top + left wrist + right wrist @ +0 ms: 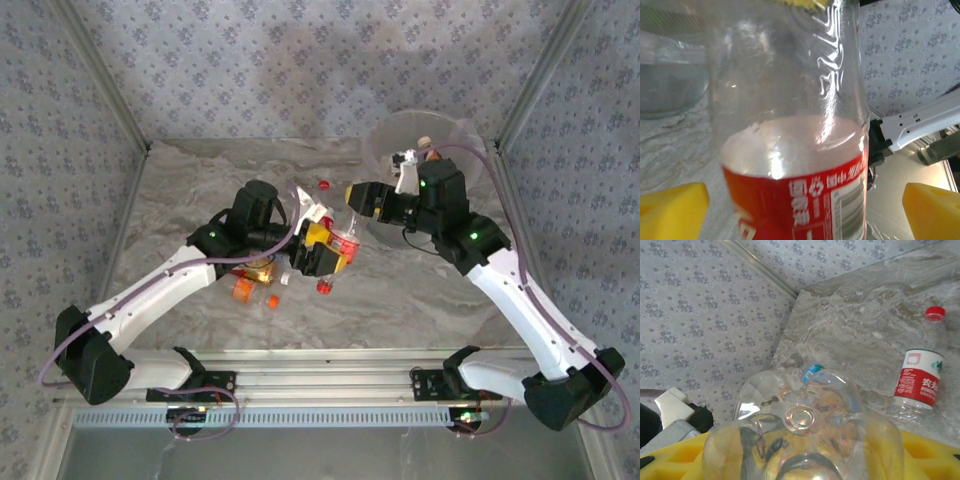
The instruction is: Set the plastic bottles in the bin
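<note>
The red-label bottle (345,240) is suspended above the middle of the counter (420,300). Its long axis runs from the left end effector (322,255) at the label end to the right end effector (358,195) at the base. The left end effector is spread wide, and both pads are seen clear of the bottle in the left wrist view. The right end effector is drawn in on the base, and the bottle is judged to be held by it. The bin (400,135) lies beyond and to the right of the right end effector, just behind that arm's wrist, so the right arm is the nearer. Because the label end is enclosed between the left fingers (670,210), it should be drawn clear before any swing. The enclosure wall (570,150) stands close beside the bin. Loose bottles (250,290) lie on the counter below the left arm.
</note>
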Controlling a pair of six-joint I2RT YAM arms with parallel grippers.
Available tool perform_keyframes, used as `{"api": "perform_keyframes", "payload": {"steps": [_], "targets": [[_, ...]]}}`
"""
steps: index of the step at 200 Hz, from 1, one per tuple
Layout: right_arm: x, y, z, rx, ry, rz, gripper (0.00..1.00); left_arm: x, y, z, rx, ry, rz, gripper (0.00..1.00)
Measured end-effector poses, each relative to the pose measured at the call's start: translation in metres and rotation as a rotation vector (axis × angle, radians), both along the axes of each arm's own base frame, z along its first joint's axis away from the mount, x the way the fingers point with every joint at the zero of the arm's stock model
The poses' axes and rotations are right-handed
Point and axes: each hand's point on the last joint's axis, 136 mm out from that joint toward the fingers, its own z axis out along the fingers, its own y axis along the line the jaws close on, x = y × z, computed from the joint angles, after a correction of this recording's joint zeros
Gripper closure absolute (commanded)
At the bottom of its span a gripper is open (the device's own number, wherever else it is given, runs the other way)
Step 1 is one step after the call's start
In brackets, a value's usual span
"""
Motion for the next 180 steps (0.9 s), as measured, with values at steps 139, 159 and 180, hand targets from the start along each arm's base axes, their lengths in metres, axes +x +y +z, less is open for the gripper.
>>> {"api": "perform_keyframes", "payload": {"steps": [139,159,180], "targets": [[0.068,-0.166,0.139,-0.039,-0.309,-0.544,0.46,0.015,0.052,0.038,0.088,-0.394,0.209,0.00],[0.098,-0.180,0.132,-0.062,-0.293,-0.611,0.46,0.017,0.053,0.021,0.124,-0.372,0.211,0.00],[0.126,-0.190,0.124,-0.079,-0.280,-0.662,0.46,0.018,0.053,0.019,0.129,-0.370,0.212,0.00]]}}
